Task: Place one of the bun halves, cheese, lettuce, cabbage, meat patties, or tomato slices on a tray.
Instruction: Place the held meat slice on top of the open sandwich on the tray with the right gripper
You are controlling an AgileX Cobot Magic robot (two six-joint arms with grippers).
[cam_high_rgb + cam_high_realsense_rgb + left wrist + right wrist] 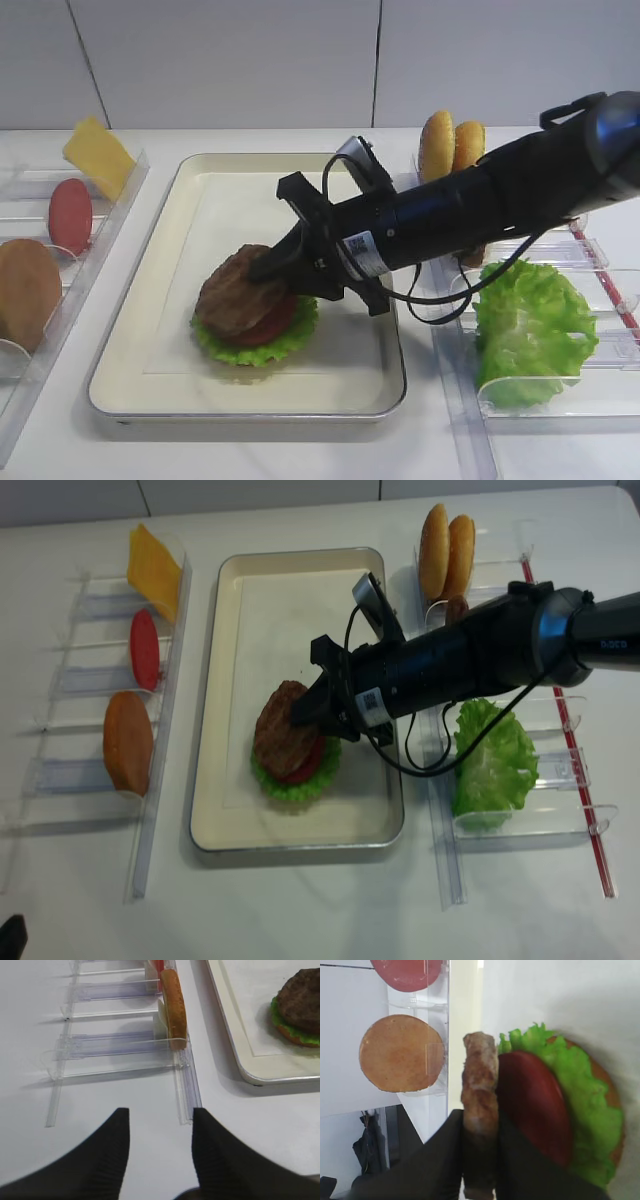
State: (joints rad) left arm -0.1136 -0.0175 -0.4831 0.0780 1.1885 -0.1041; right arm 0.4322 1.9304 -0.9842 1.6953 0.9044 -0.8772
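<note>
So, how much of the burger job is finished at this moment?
Done: bottom bun, lettuce and tomato slice are stacked on the tray. In hand: the right claw is shut on the meat patty, tilted over the tomato. Left: letting it go.

The right arm (500, 195) is a thick, glossy black tube that narrows toward the wrist, where a small white label with dark printed marks (357, 246) wraps its side. Thin black cables loop loosely off it — one arcs above the wrist, another sags below. A grey, rounded camera housing (356, 158) sits on top, and pale lettering (too small to read) shows farther up the sleeve in the realsense view. The right gripper (480, 1160) has matte black fingers; the left gripper (160, 1155) shows two black wedge-shaped fingers with finely ribbed inner faces.
</note>
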